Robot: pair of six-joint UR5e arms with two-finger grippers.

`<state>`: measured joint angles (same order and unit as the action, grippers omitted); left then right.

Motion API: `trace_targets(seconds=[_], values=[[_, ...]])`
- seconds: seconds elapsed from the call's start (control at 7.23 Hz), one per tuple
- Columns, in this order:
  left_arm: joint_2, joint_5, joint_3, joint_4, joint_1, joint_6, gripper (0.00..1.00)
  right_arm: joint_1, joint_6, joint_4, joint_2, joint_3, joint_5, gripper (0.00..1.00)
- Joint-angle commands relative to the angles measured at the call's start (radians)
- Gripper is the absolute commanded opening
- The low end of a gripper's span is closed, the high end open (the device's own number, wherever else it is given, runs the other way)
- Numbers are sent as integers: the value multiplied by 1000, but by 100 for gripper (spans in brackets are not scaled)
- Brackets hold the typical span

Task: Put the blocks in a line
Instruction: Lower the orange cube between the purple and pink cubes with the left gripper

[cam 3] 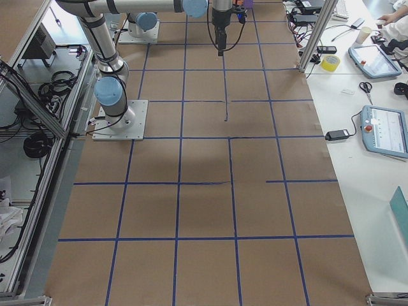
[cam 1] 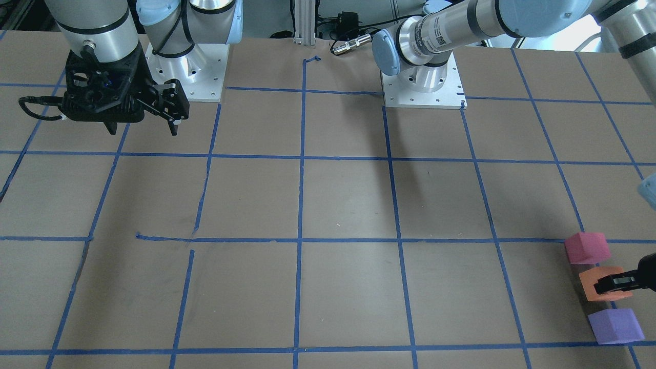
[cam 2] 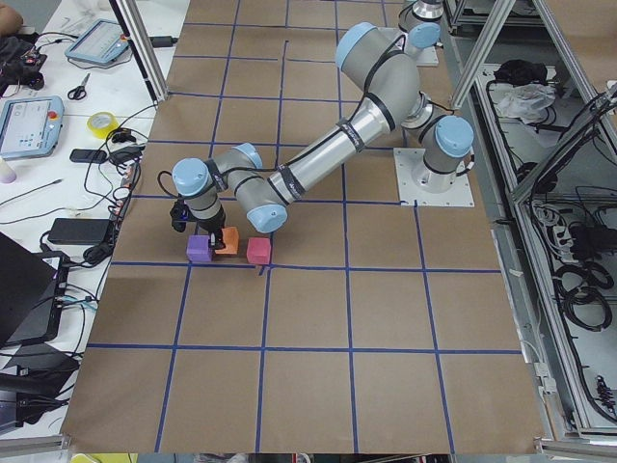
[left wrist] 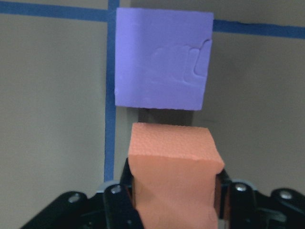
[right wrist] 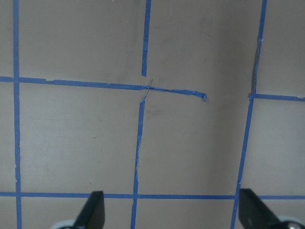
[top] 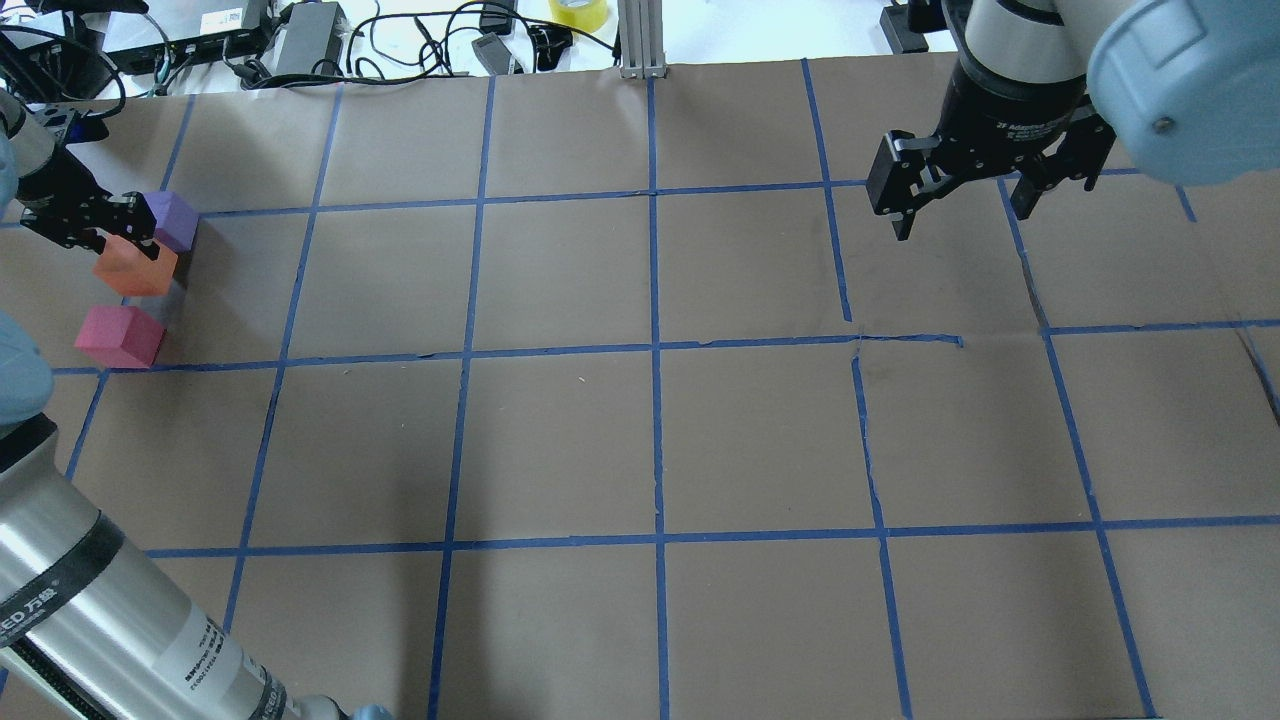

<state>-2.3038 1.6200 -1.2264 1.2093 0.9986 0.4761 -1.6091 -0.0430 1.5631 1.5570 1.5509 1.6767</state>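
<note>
Brown paper covers the counter [top: 560, 440], and blue tape lines [top: 655, 400] divide it into large squares.

The left arm [cam 2: 328, 154] stretches from its base far out to the robot's left, with its wrist bent down over the paper. The right arm [cam 1: 97, 31] stands close to its own base and holds its wrist above bare paper, well apart from the blocks.

The right gripper [top: 962, 218] hangs above the counter pointing down. Its jaws are spread wide, and nothing lies between them but paper and tape.

The left gripper [cam 1: 612, 283] points straight down. Its jaws are clamped on the orange block [left wrist: 174, 167], one black pad against each side face.

All three blocks sit in a short row well in from the counter's edge on the robot's left. The row runs away from the robot and close beside a tape line.

- The purple block [left wrist: 162, 59] is farthest from the robot. It lies just beyond the orange one with a narrow shadowed gap between them, and its top face bears a faint pressed-in mark.
- The orange block is in the middle, though I cannot tell whether it rests on the paper or is held just above it.
- The pinkish-red block [cam 1: 587, 247] is nearest the robot, close to the orange block but not touching it. It sits at a crosswise tape line.
</note>
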Motion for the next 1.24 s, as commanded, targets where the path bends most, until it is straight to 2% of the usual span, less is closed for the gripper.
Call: trace_targets(seconds=[0.0,1.11], values=[[-16,17,-10,-25,0,-2,0,0,0,0,0,0,0,100],[-20,-32,-15,-34,-17,56,0,0,0,0,-2,0,-2,100]])
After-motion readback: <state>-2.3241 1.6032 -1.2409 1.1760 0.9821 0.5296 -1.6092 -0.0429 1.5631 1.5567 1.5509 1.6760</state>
